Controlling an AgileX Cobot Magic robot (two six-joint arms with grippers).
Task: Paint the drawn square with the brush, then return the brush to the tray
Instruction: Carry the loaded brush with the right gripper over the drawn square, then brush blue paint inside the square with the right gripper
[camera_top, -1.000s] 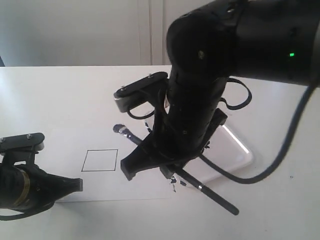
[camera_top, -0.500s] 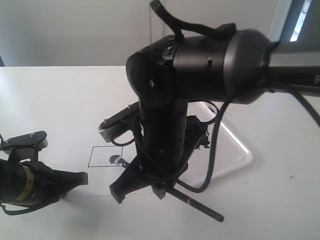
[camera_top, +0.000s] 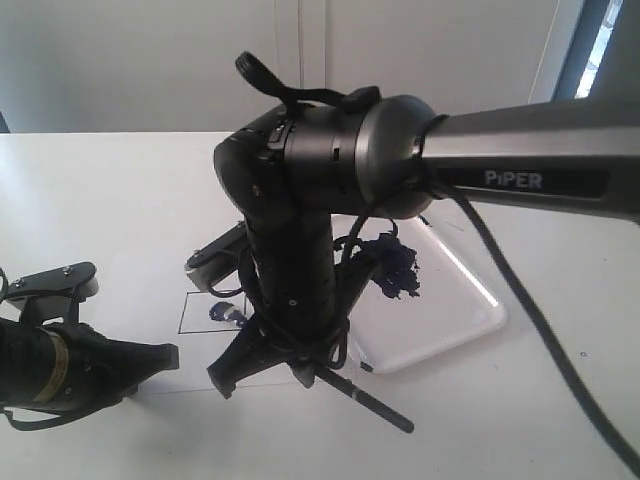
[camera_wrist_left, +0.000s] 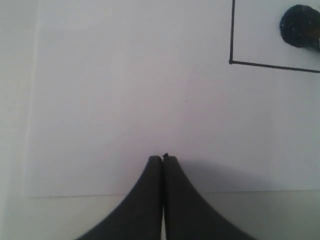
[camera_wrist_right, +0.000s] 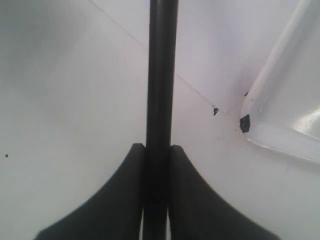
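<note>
My right gripper (camera_wrist_right: 157, 148) pinches the brush (camera_wrist_right: 161, 75), whose tip seems to be laying a blue blot (camera_wrist_left: 300, 25) inside the drawn square (camera_wrist_left: 265, 40), white elsewhere, so most painting and the return to the tray (camera_top: 440, 320) remain; my left gripper (camera_wrist_left: 162, 159) is pressed together.

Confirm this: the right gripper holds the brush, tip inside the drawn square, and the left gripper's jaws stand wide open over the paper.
One error: the left gripper has its jaws shut, as the left wrist view shows. The rest holds: right gripper on the brush, tip inside the drawn square.
</note>
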